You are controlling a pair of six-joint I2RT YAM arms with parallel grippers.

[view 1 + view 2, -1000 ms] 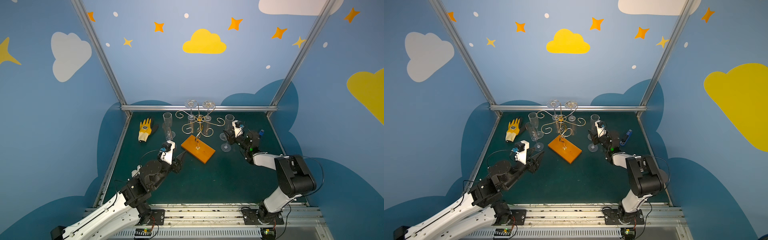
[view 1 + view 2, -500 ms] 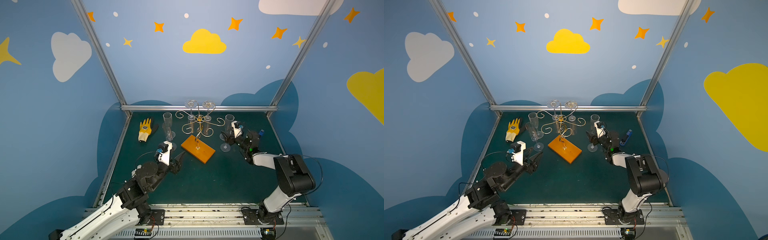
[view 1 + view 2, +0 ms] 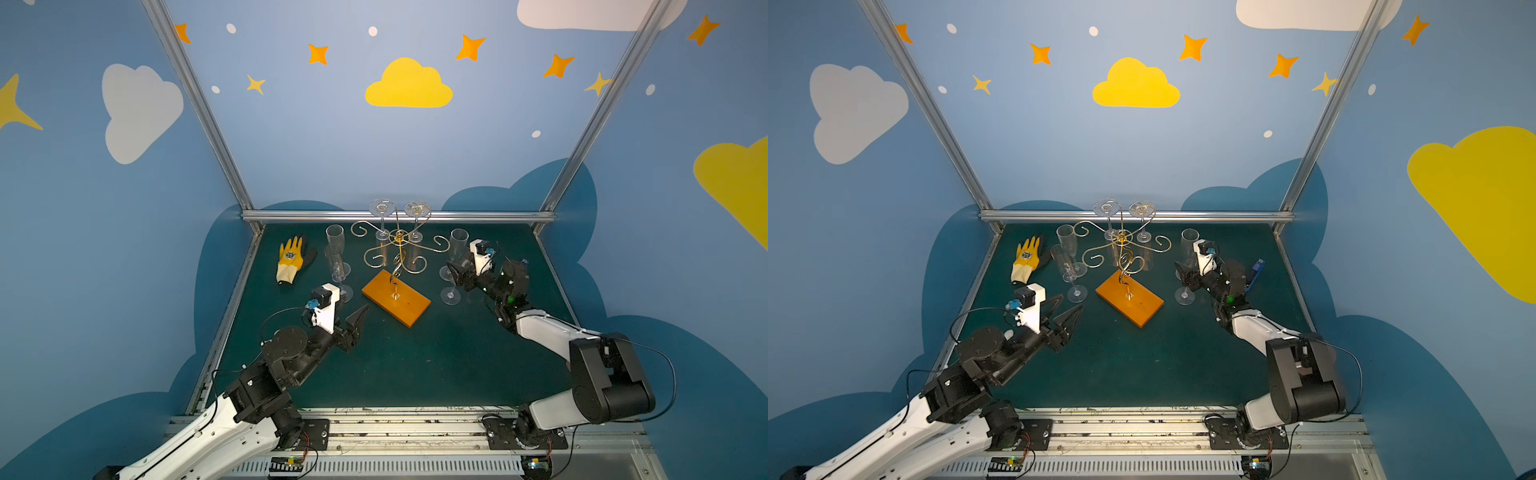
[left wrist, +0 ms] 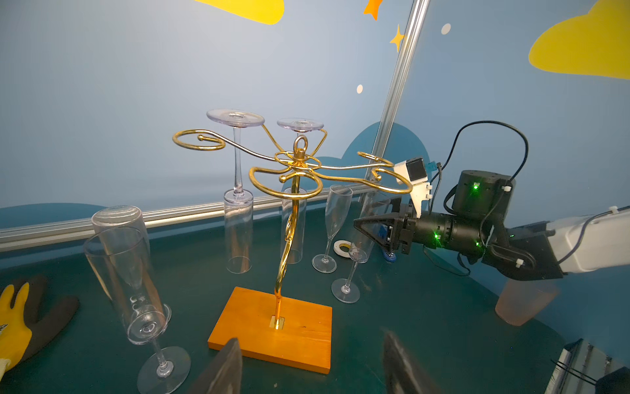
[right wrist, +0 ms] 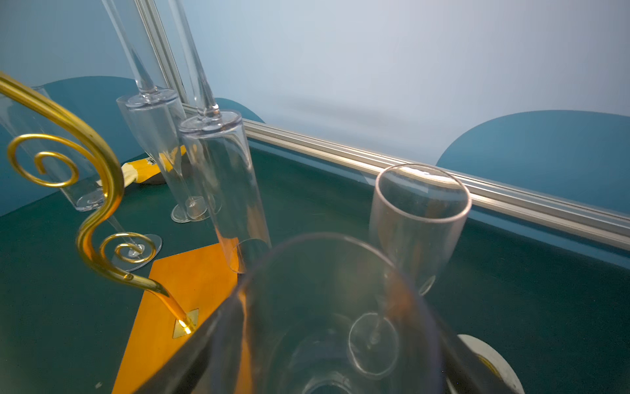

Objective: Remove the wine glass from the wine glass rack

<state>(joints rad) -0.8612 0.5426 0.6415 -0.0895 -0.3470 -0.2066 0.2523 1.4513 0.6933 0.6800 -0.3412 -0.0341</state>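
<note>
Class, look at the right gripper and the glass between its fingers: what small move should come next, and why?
Probably draw the right gripper straight back, jaws wide, from the glass. The glass stands upright on the table, off the rack, its bowl between the jaws; any sideways move might tip it.

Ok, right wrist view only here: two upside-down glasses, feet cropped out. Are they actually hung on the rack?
Observer: Yes, both hanging glasses have their feet resting atop the wine glass rack's two far arms.
Operator: Where's the left gripper?
Observer: It is open and empty, raised well above the table, in front and to the left of the rack.
Operator: Anything near the right arm?
Observer: A pale pinkish cup on the table, close by that arm.
</note>
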